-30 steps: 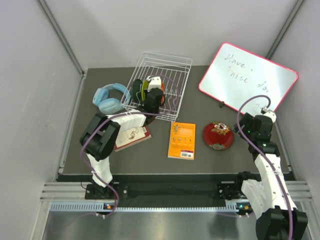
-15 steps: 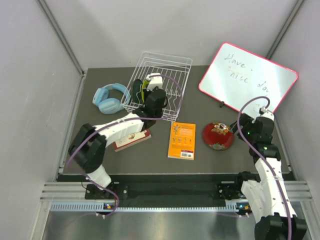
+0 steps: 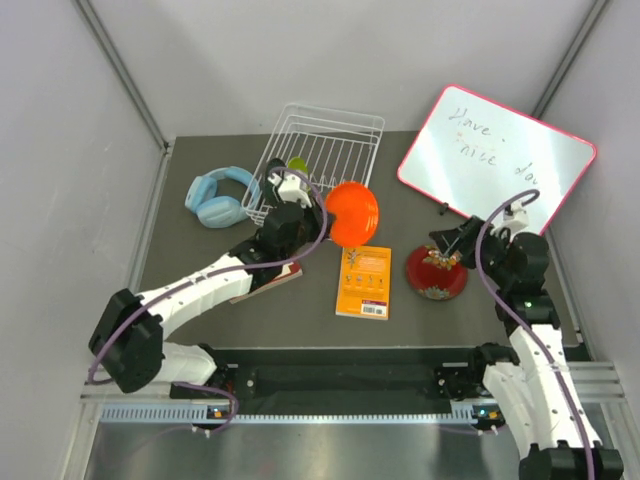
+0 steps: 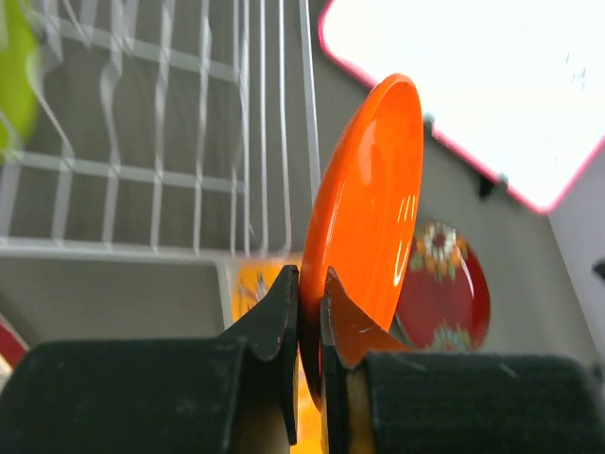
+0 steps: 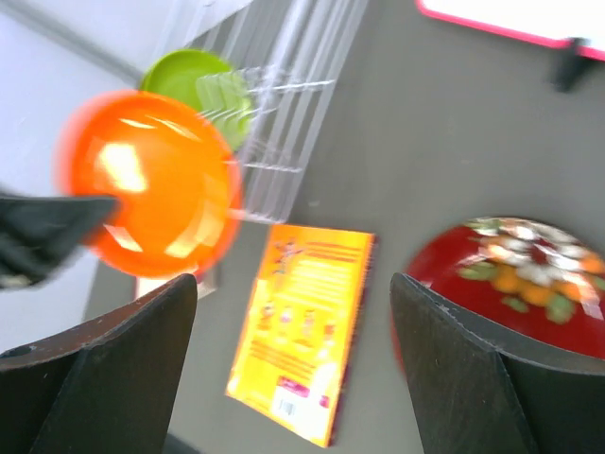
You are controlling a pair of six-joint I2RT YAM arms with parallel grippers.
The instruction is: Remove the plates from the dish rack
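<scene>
Top external view. Left hand [image 3: 324,216] clamped on the rim of the orange plate [image 3: 353,212], which is held broad side mostly up in the air just off the near right corner of the dish rack [image 3: 330,124]. Lime green plate [image 3: 297,164] stands in the rack's left slots. Dark red floral plate [image 3: 437,272] lies flat on the surface [image 3: 420,320], right of the orange book [image 3: 364,281]. Right hand [image 3: 447,243] hangs over that plate, fingers spread, nothing between them. Blue headphones [image 3: 222,196] left of the rack; whiteboard [image 3: 495,155] at far right.

Left wrist view. Both fingers of the left hand [image 4: 310,284] pinch the lower edge of the orange plate [image 4: 373,203], plate tilted, nearer flat than upright. Rack wires [image 4: 189,170] behind to the left; red floral plate [image 4: 444,293] and whiteboard [image 4: 473,85] beyond.

Right wrist view. Right hand [image 5: 293,284] wide apart and empty. Orange plate [image 5: 151,184], blurred, at left, in front of the rack [image 5: 284,85], which holds the lime green plate [image 5: 194,80]. Red floral plate [image 5: 515,284] lies beside the right finger, the orange book [image 5: 302,340] between the fingers below.
</scene>
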